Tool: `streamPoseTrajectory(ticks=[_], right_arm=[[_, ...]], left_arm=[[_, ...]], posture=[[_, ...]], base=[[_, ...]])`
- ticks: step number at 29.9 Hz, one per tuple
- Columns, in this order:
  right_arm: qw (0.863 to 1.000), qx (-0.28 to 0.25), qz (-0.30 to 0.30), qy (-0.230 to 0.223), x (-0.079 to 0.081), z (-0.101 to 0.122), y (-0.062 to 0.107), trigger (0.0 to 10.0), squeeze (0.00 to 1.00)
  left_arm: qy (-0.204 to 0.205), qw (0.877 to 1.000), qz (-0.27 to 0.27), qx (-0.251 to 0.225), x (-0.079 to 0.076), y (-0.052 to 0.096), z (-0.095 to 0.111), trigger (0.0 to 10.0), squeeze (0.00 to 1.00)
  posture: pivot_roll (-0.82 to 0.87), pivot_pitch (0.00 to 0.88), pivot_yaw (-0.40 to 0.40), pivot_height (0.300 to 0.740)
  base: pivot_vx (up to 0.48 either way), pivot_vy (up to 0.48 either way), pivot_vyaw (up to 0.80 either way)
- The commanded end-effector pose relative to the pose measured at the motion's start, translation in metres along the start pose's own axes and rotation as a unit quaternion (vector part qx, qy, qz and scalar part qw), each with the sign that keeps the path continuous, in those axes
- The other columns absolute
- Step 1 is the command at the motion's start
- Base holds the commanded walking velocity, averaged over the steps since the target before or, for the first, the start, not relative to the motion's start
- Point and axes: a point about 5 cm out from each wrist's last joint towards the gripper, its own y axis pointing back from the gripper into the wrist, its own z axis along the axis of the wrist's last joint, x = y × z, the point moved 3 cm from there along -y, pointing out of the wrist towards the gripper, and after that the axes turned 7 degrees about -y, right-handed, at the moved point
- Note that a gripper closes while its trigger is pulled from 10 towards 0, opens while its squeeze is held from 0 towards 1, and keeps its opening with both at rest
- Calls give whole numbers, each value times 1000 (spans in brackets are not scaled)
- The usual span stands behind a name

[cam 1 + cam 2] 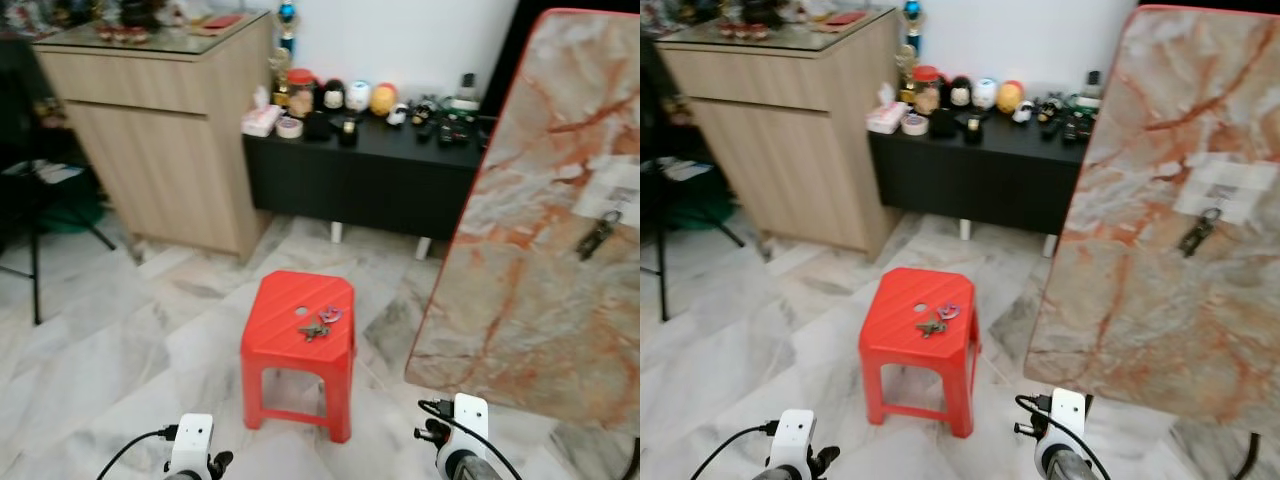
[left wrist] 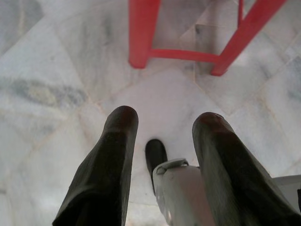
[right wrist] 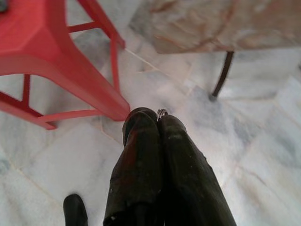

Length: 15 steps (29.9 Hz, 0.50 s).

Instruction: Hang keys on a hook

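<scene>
1. The floor [image 1: 120, 340] was pale marble tile, with open room all round the stool and toward the slab.
2. A marble slab [image 1: 545, 230] leaned upright on the right, its lower edge just off the floor on a dark leg [image 3: 221, 75].
3. A wooden cabinet [image 1: 165, 140] stood at the back left, touching a low black bench [image 1: 360, 175] crowded with small ornaments.
4. A red stool [image 1: 298, 340] stood in the middle, near the slab's left edge but apart from it.
5. Both arms hung low at the frame's bottom, either side of the stool, wrists pointing at the floor.
6. The left claw [image 2: 162, 117] hovered above the tiles before the stool's legs, fingers [image 2: 117, 141] spread apart and holding nothing.
7. The right claw [image 3: 155, 115] had its fingers pressed together, a small metal ring [image 3: 162, 112] showing at the tips.
8. A white patch [image 1: 610, 195] sat high on the slab, with a dark bunch of keys hanging there.
9. Other keys [image 1: 318, 322] lay on the stool's seat, toward its right edge.
</scene>
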Motion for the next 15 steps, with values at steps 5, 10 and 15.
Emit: streamPoseTrajectory(ticks=[5, 10, 15], right_arm=[[1000, 2, -12, -6, -5, -2, 1, 10000, 0], [1000, -1, -10, -9, -5, -1, 1, 10000, 0], [1000, -10, -5, -10, -1, 4, 0, 10000, 0]], left_arm=[[-9, 1000, -1, -1, -2, 0, 0, 10000, 0], [-8, 1000, -1, 1, -2, 0, -2, 10000, 0], [-7, 1000, -1, 3, -2, 0, -3, 10000, 0]], posture=[[84, 0, -48, 740], [85, 0, -49, 740], [86, 0, -50, 740]], base=[[0, -480, 0], [0, -480, 0], [0, -480, 0]])
